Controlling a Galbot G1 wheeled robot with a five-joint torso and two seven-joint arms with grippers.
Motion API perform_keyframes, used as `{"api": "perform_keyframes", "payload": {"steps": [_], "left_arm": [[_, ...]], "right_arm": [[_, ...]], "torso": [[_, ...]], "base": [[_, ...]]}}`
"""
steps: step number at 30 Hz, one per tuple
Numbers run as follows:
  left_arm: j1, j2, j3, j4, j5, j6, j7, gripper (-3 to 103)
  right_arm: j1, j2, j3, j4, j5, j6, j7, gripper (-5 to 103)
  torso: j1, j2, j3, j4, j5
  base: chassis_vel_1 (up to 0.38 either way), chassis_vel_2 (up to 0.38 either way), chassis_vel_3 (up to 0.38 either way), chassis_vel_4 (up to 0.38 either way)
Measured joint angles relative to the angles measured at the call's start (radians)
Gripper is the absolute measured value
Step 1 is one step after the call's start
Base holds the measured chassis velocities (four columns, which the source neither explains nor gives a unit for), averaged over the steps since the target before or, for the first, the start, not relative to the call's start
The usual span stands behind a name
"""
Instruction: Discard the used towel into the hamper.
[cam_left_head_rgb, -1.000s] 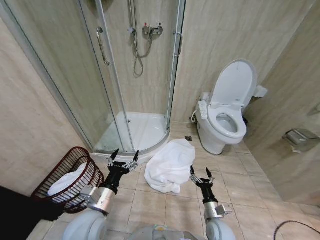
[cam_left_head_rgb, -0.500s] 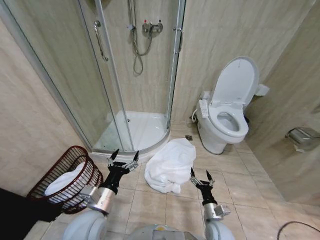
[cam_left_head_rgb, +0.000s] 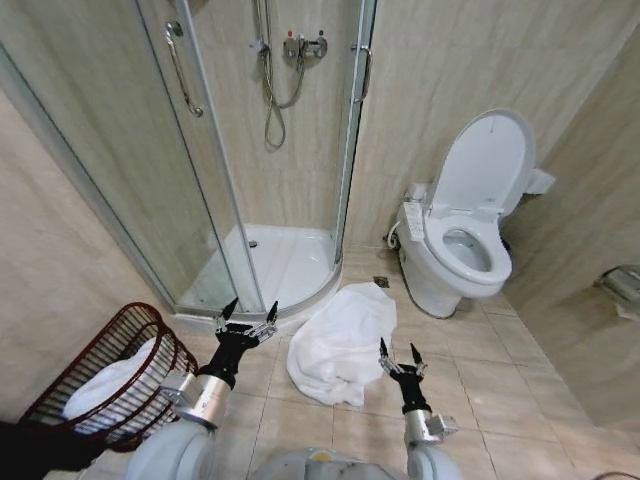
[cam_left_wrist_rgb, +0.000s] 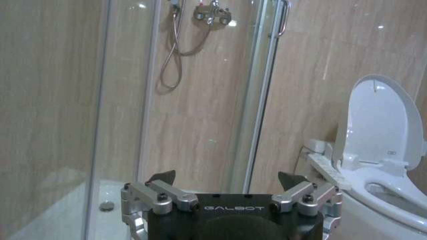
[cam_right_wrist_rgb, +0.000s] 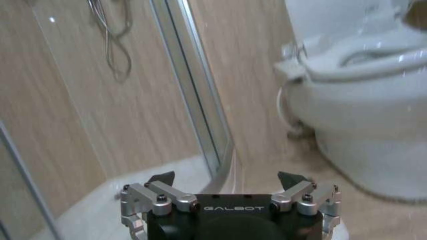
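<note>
Lying crumpled on the tiled floor (cam_left_head_rgb: 480, 380): white towel (cam_left_head_rgb: 340, 338), used as the landmark below.

- Towel sits just in front of the curved shower base (cam_left_head_rgb: 270, 262), its far edge close to the base rim. Floor drain (cam_left_head_rgb: 381, 282) is just beyond the towel's far corner. Toilet (cam_left_head_rgb: 462, 240), lid up, stands beyond the towel on the robot's right side, near but apart from it.
- Hamper (cam_left_head_rgb: 105, 375): dark reddish-brown openwork basket, well to the robot's left of the towel, against the beige wall, tilted toward the robot. White cloth (cam_left_head_rgb: 100, 385) already lies inside it.
- Left gripper (cam_left_head_rgb: 247, 317): fingers spread wide, nothing between them. Hangs just left of the towel's near-left edge, between towel and hamper, not touching either. Left wrist view confirms both fingertips (cam_left_wrist_rgb: 163, 177) apart, pointing at the shower glass door (cam_left_wrist_rgb: 120, 115) with the toilet off to one side.
- Right gripper (cam_left_head_rgb: 397, 353): fingers also spread, nothing held. Sits just beside the towel's near-right edge, apart from the fabric as far as the head view shows. Right wrist view shows the fingertips (cam_right_wrist_rgb: 291, 178) apart, facing the shower door frame and toilet bowl.
- Shower hose and mixer (cam_left_head_rgb: 303, 45) hang on the wall behind the glass, far beyond the towel.
</note>
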Motion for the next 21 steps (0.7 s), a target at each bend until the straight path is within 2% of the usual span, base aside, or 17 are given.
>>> {"api": "perform_keyframes", "payload": {"steps": [1,4,5,7,9,18,20,21], "left_arm": [[0.0,0.0,0.0,0.0,0.0,0.0,0.0,100],[0.0,0.0,0.0,0.0,0.0,0.0,0.0,100],[0.0,0.0,0.0,0.0,0.0,0.0,0.0,100],[0.0,0.0,0.0,0.0,0.0,0.0,0.0,100],[0.0,0.0,0.0,0.0,0.0,0.0,0.0,100],[0.0,0.0,0.0,0.0,0.0,0.0,0.0,100],[0.0,0.0,0.0,0.0,0.0,0.0,0.0,100],[0.0,0.0,0.0,0.0,0.0,0.0,0.0,100]], "right_arm": [[0.0,0.0,0.0,0.0,0.0,0.0,0.0,100],[0.065,-0.029,-0.001,-0.065,0.033,-0.108,0.0,100],[0.065,-0.029,-0.001,-0.065,0.033,-0.108,0.0,100],[0.124,-0.06,0.001,-0.134,0.075,-0.183,0.001,100],[0.173,-0.094,0.001,-0.207,0.099,-0.22,0.003,100],[0.248,-0.156,-0.037,-0.309,0.1,-0.271,-0.006,100],[0.268,-0.152,-0.065,-0.342,0.035,-0.267,0.0,100],[0.287,-0.143,-0.081,-0.378,-0.043,-0.239,0.016,100]], "torso": [[0.0,0.0,0.0,0.0,0.0],[-0.007,-0.016,-0.01,0.0002,0.0002],[-0.007,-0.016,-0.01,0.0002,0.0002],[-0.011,-0.027,-0.017,0.0003,0.0002],[-0.014,-0.037,-0.023,0.0004,0.0003],[-0.026,-0.069,-0.043,0.0002,0.0001],[-0.029,-0.078,-0.05,0.0002,-0.0002],[-0.031,-0.084,-0.053,0.0002,0.0003]], "base": [[0.0,0.0,0.0,0.0],[0.0,0.0,0.0,0.0],[0.0,0.0,0.0,0.0],[0.0,0.0,0.0,0.0],[0.0,0.0,0.0,0.0],[0.0,0.0,0.0,0.0],[0.0,0.0,0.0,0.0],[0.0,0.0,0.0,0.0]]}}
